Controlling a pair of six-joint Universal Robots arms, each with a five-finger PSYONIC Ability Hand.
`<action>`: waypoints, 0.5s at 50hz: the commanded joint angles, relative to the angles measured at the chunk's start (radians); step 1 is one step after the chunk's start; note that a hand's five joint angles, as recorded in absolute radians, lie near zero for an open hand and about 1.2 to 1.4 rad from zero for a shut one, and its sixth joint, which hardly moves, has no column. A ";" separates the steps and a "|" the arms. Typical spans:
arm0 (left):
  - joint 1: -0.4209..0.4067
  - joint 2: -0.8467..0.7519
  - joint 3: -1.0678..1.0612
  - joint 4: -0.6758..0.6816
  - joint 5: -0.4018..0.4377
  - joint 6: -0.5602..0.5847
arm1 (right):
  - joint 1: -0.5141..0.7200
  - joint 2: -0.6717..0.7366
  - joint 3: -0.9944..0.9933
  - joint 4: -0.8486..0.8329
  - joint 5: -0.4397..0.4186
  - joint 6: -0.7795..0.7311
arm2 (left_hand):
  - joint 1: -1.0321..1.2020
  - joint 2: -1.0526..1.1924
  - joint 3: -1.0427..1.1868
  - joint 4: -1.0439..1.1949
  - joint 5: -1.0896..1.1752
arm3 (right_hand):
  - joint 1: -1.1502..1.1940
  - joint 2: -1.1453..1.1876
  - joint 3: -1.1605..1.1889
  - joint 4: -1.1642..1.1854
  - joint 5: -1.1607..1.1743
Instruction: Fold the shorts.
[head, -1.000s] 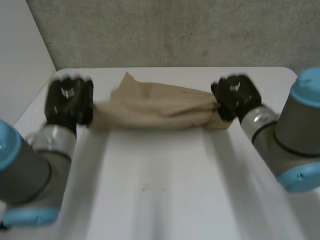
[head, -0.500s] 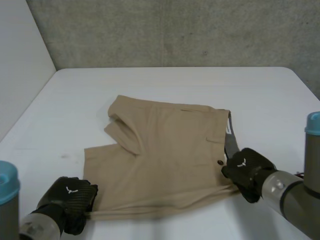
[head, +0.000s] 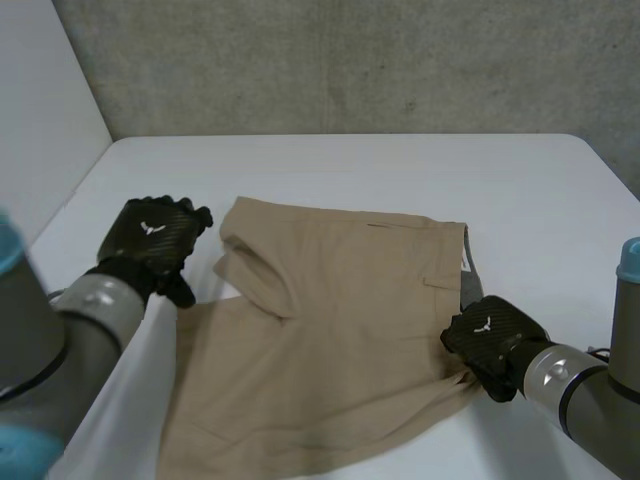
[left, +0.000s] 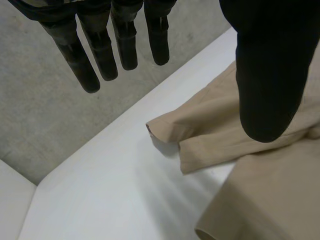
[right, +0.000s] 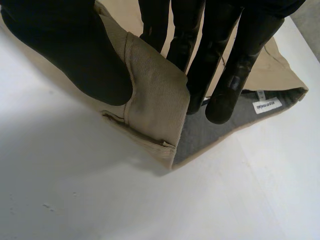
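Observation:
The tan shorts (head: 330, 330) lie spread on the white table (head: 400, 170), with one leg end folded over at the far left. My left hand (head: 155, 238) hovers left of that leg end, off the cloth. In the left wrist view its fingers (left: 100, 55) are straight and apart from the thumb, holding nothing, with the shorts (left: 220, 135) below. My right hand (head: 490, 340) is at the waistband's near right corner. There its thumb (right: 75, 55) and fingers pinch a fold of the waistband (right: 155, 100), turning up the grey lining (right: 210, 135).
A grey wall (head: 350, 60) runs behind the table's far edge, and a pale wall stands at the left. Bare tabletop lies beyond the shorts and to their right. My left forearm (head: 80, 330) crosses the near left.
Both hands brought the held-up shorts down and toward me, laying them flat. The left hand then let go of the near left corner and moved away to the far left.

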 joint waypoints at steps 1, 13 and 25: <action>-0.001 -0.302 0.211 -0.036 0.029 0.075 | 0.000 -0.001 0.017 -0.018 0.004 -0.001 | 0.164 0.156 0.157 0.157 0.155 | 0.424 0.225 0.211 0.204 0.225; 0.010 -0.537 0.449 -0.071 0.069 0.115 | -0.005 0.001 0.020 -0.038 0.010 -0.001 | 0.300 0.292 0.292 0.292 0.290 | 0.424 0.225 0.211 0.204 0.225; 0.005 -0.604 0.546 -0.066 0.108 0.119 | -0.012 0.014 0.020 -0.046 0.010 -0.001 | 0.282 0.274 0.274 0.275 0.272 | 0.424 0.225 0.211 0.204 0.225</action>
